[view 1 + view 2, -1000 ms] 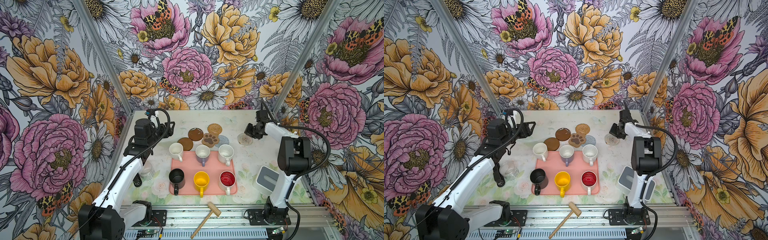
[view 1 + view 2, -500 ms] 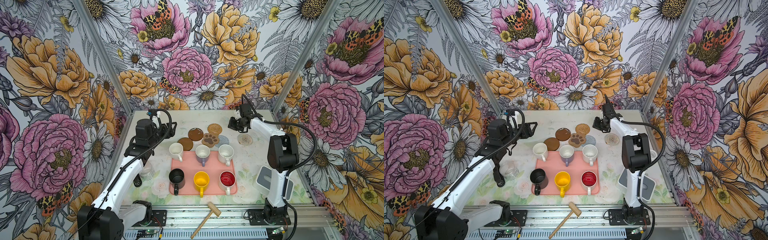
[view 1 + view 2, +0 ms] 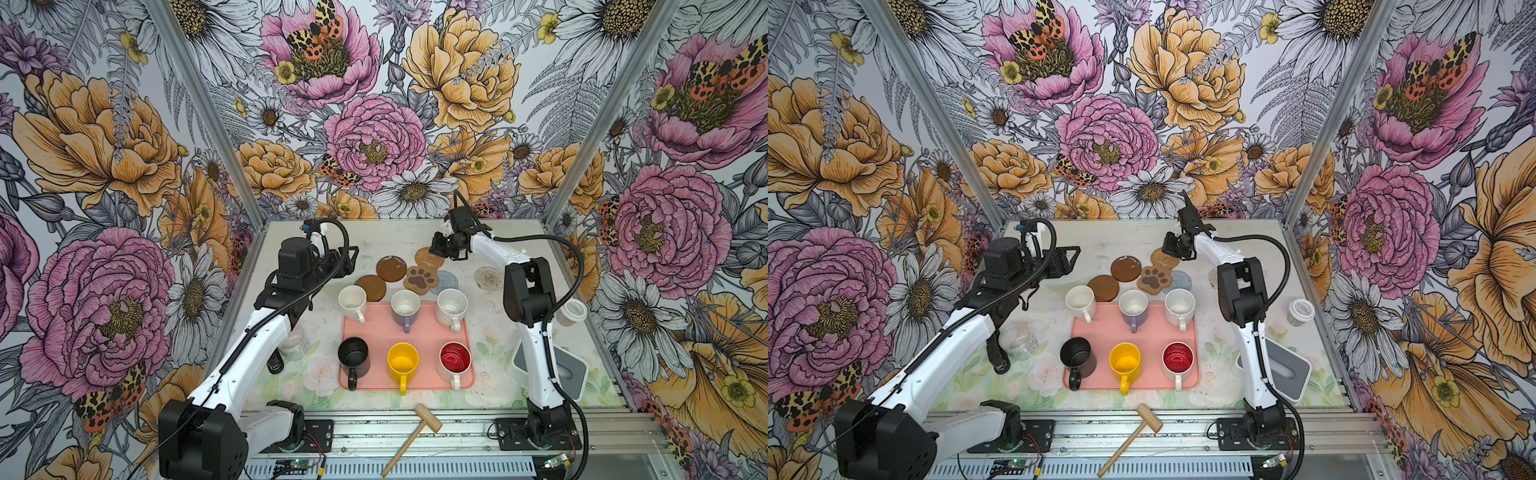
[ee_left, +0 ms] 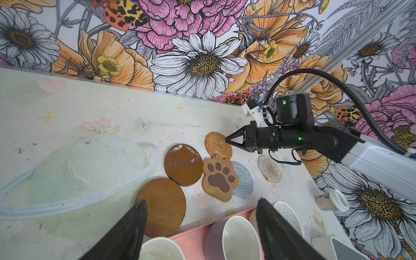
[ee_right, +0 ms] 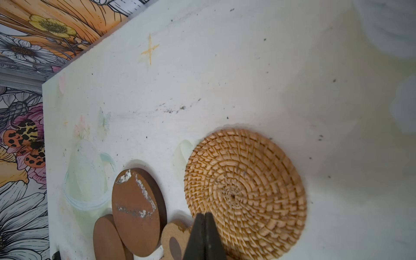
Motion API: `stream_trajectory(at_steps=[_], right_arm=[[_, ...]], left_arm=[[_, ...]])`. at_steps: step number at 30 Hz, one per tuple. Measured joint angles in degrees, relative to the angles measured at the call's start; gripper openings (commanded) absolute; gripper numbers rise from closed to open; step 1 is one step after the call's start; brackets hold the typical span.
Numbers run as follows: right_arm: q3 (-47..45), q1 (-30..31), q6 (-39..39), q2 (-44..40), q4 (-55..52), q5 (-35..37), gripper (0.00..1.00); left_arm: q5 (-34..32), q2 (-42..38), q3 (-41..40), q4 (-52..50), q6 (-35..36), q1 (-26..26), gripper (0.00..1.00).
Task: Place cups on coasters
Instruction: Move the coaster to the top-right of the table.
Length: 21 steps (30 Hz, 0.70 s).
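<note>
Six cups stand in two rows about the pink tray [image 3: 376, 332]: white [image 3: 352, 300], lavender [image 3: 405, 305] and white [image 3: 451, 302] behind, black [image 3: 353, 355], yellow [image 3: 402, 361] and red-inside [image 3: 455, 359] in front. Behind them lie the coasters: two brown discs [image 3: 391, 268] [image 3: 371, 287], a paw [image 3: 421, 279], tan woven [image 3: 428, 257], grey-blue [image 3: 446, 280] and pale woven [image 3: 489, 278]. My right gripper [image 5: 204, 215] is shut and empty, its tip over the tan woven coaster [image 5: 245, 191] by the paw's edge. My left gripper [image 4: 201, 201] hangs open and empty behind the back row.
A lidded paper cup [image 3: 573, 311] and a grey-white box [image 3: 569, 372] sit at the right. A glass jar [image 3: 295, 343] stands under my left arm. A wooden mallet [image 3: 415, 432] lies on the front rail. The flowered walls close three sides.
My right arm has swung left, from beside the pale woven coaster to over the tan woven one, still shut. The left arm has hardly moved.
</note>
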Motion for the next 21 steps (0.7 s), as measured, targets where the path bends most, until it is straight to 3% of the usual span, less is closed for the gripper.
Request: stream_trajectory(at_steps=[21], right_arm=[[-0.55,-0.5,2.89,2.97,0.37,3.85,0.0]], left_arm=[[-0.02,1.33,0.11,-0.04,0.02,-1.01,0.78]])
